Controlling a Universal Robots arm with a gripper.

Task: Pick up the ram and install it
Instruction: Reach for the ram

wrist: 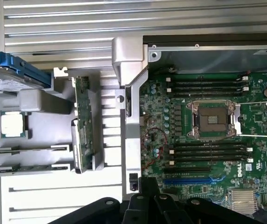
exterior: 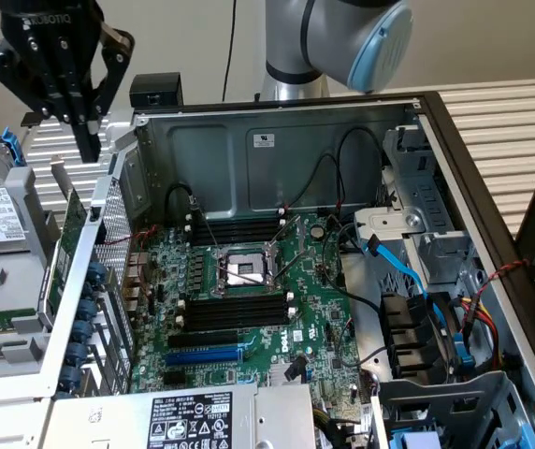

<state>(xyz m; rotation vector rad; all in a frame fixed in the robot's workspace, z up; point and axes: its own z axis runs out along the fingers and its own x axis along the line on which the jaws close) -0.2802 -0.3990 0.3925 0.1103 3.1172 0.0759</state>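
I see the open case [exterior: 277, 154] with its board [exterior: 314, 281]. Just outside the case wall, a grey rack [wrist: 47, 109] carries the ram [wrist: 82, 123], which stands on its long edge. I judge the ram light, thin and stiff but fragile, and its chips and contacts are best left untouched. I would pinch it across the flat faces, near the middle of the upper edge. My hand [exterior: 88, 145] hangs with its fingers together, holding nothing. The ram sits below the hand, apart from it and well to the left of the tips in the wrist view.
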